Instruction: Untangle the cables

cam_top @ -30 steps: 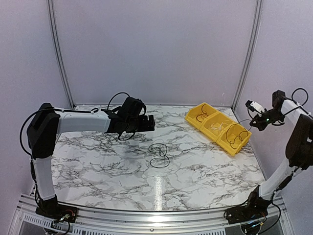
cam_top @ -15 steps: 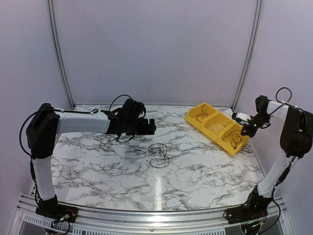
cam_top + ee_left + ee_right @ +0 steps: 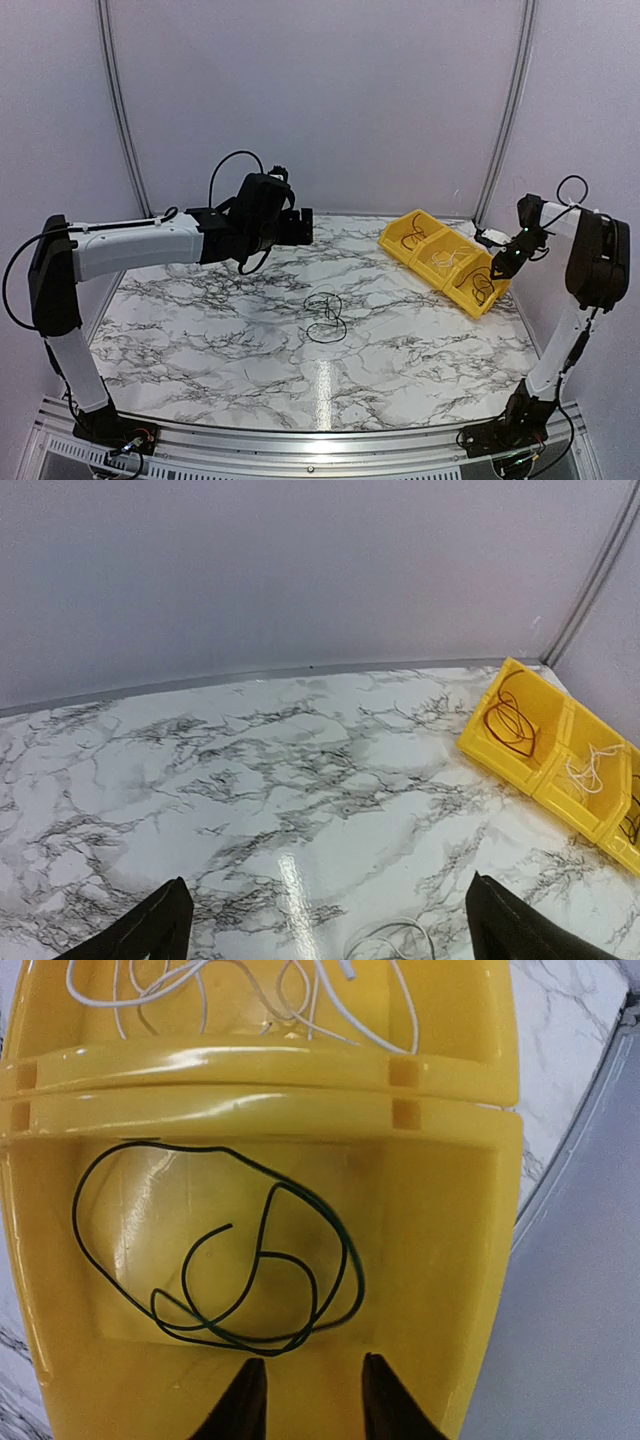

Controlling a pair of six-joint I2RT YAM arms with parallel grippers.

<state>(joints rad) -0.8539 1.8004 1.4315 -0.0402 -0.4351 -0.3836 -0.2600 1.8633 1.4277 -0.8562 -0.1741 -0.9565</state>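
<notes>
Drop-off step: R gripper (image 3: 312, 1380) over bin (image 3: 260, 1070) end compartment, jaws apart, nothing between; black cable (image 3: 345, 1250) lying loose inside. Other cables (image 3: 325, 318) knotted mid tabletop (image 3: 200, 330). L gripper (image 3: 325, 900) wide open, hovering beyond them. Next, prob.: descend, pinch single strand, pull free.

Cables (image 3: 325, 317) lie centred on the table (image 3: 200, 330) — bins (image 3: 495, 765) to their right, more cables (image 3: 220, 1260) inside.
</notes>
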